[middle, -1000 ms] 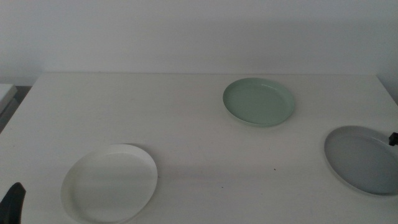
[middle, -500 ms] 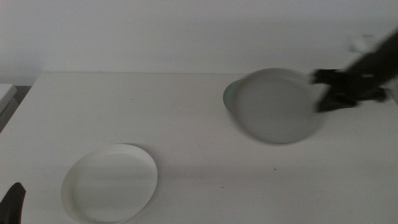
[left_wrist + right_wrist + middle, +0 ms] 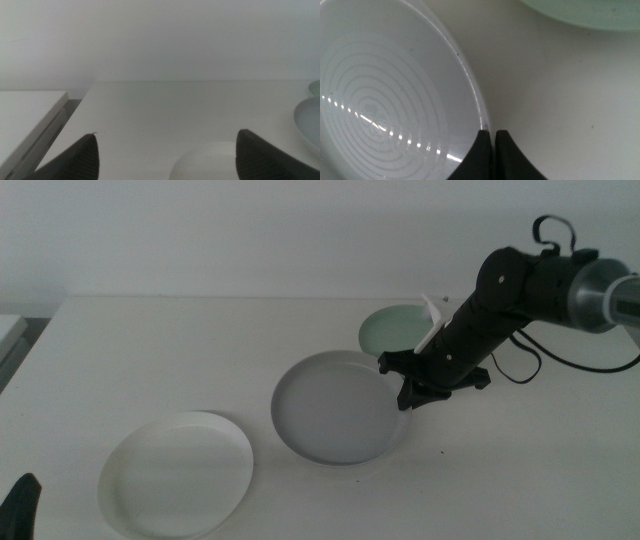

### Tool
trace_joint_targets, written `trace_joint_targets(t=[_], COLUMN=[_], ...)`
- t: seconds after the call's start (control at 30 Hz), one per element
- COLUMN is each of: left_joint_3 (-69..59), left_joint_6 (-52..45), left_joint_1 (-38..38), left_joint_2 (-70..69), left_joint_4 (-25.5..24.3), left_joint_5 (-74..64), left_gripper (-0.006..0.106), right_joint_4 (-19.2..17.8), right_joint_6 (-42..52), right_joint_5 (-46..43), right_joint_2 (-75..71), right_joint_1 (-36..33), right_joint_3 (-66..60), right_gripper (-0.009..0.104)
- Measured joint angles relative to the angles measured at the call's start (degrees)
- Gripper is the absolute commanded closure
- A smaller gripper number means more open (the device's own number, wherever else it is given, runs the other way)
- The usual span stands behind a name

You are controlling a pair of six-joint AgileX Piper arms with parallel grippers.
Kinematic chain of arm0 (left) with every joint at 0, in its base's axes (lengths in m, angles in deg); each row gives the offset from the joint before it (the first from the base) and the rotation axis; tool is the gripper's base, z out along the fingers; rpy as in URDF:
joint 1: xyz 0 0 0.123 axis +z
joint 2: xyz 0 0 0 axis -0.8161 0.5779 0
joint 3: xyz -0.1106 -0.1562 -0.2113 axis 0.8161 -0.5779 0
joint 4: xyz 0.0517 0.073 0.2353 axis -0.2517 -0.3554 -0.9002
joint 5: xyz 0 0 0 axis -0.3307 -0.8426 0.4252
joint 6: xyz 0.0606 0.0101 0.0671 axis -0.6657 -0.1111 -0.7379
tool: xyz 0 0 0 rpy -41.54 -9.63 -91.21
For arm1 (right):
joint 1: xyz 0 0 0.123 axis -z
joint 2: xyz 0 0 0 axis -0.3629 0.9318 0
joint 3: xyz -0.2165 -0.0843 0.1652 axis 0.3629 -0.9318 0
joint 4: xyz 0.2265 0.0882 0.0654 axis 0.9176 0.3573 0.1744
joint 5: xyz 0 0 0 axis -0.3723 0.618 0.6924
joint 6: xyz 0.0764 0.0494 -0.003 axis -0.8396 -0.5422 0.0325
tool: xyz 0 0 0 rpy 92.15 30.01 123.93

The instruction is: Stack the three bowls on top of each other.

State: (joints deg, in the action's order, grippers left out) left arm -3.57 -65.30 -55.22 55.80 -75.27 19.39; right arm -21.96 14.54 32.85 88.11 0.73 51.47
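At 7 o'clock on the worktop point(image 3: 150, 350) the left hand point(image 3: 165, 155) waits with jaws apart, beside the white bowl point(image 3: 177, 474). In the centre the right hand point(image 3: 408, 387) pinches the rim of the grey bowl point(image 3: 335, 407), probably so the flat, shallow dish can travel level. The mint bowl point(image 3: 398, 329) rests at 1 o'clock, half hidden.

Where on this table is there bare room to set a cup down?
The far left of the table, behind the white bowl, is bare. So is the near right corner, right of the grey bowl. It is crowded mid-right: the right pincer grips the grey bowl's rim beside the green bowl. The left pincer waits at the near left corner.
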Motion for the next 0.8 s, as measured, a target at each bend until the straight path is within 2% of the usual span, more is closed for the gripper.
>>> trace_joint_targets(t=[0.4, 0.8], left_joint_3=[0.0, 0.0], left_joint_6=[0.0, 0.0], left_joint_1=[0.0, 0.0], left_joint_2=[0.0, 0.0], left_joint_4=[0.0, 0.0], left_joint_5=[0.0, 0.0], left_gripper=[0.007, 0.007], right_joint_4=[-0.12, -3.05], right_joint_6=[-0.24, -2.61], right_joint_5=[-1.5, -2.37], right_joint_2=[3.66, 3.66], right_joint_1=[0.0, 0.0], right_joint_3=[0.0, 0.0], right_gripper=[0.098, 0.097])
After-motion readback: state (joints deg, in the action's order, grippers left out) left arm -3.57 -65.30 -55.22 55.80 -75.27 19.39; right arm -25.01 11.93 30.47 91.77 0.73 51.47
